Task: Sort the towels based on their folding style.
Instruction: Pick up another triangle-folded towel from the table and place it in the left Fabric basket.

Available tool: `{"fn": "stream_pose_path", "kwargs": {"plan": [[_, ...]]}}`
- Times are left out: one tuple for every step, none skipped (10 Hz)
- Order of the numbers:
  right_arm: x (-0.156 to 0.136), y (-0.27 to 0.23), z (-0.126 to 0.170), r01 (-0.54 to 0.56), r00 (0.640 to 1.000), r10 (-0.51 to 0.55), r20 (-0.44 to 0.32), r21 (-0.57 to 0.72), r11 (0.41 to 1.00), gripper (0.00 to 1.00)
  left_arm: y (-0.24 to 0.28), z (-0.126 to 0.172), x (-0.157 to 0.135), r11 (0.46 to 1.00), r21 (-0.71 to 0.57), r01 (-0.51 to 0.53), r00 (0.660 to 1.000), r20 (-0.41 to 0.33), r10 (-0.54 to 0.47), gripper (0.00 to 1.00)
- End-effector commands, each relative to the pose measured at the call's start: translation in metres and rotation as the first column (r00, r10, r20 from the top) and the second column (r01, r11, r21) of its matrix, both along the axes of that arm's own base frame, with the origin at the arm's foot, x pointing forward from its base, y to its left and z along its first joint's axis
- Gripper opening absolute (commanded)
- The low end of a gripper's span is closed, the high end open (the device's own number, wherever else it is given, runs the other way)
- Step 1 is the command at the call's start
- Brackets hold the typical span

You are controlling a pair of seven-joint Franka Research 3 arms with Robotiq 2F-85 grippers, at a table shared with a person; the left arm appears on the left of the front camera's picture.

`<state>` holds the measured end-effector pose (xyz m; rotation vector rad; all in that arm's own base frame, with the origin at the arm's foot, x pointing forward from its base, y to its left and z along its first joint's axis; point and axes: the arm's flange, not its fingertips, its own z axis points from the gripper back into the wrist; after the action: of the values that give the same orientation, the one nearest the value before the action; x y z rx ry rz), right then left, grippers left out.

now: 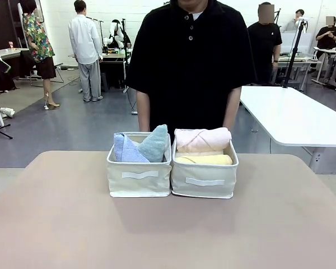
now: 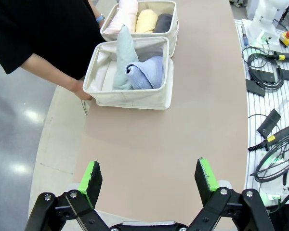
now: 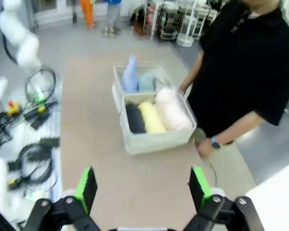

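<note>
Two cream bins (image 1: 139, 182) touching on the tabletop (image 1: 168, 235), blank white label strips (image 1: 139, 175). Left bin: triangle-folded towels (image 1: 140, 147). Right bin (image 1: 204, 178): rolled towels (image 1: 203, 147). Left claw (image 2: 151, 179) and right claw (image 3: 143, 188) spread, empty.

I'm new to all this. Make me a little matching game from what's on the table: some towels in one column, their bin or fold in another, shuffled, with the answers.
Things:
1. pink towel
2. blue towel
3. grey towel
4. teal towel

Descriptions:
A. darkest roll, at the robot-side end of its bin
B. top roll, right bin
C. folded, left bin, beside the teal one
D. tall point, left bin

Pairs: 1-B, 2-C, 3-A, 4-D
</note>
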<state>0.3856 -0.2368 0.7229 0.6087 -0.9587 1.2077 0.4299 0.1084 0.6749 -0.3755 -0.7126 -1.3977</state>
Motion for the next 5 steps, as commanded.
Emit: {"fn": "stream_pose_path", "kwargs": {"plan": [[0.032, -0.032, -0.030, -0.048, 0.999, 0.052, -0.017, 0.164, 0.985, 1.00, 0.000, 0.000, -0.001, 1.000, -0.009, 0.007, 1.000, 0.007, -0.006, 1.00], [0.033, -0.044, -0.041, -0.078, 0.996, 0.086, -0.034, 0.197, 0.977, 1.00, 0.000, 0.000, -0.001, 1.000, -0.009, 0.007, 1.000, 0.007, -0.006, 1.00], [0.032, -0.053, -0.045, -0.087, 0.994, 0.097, -0.040, 0.210, 0.974, 1.00, 0.000, 0.000, -0.001, 1.000, -0.009, 0.007, 1.000, 0.007, -0.006, 1.00], [0.030, -0.057, -0.044, -0.100, 0.993, 0.110, -0.041, 0.203, 0.974, 1.00, 0.000, 0.000, -0.001, 1.000, -0.009, 0.007, 1.000, 0.007, -0.006, 1.00], [0.030, -0.057, -0.041, -0.116, 0.990, 0.129, -0.060, 0.177, 0.977, 1.00, 0.000, 0.000, -0.001, 1.000, -0.009, 0.007, 1.000, 0.007, -0.006, 1.00]]}}
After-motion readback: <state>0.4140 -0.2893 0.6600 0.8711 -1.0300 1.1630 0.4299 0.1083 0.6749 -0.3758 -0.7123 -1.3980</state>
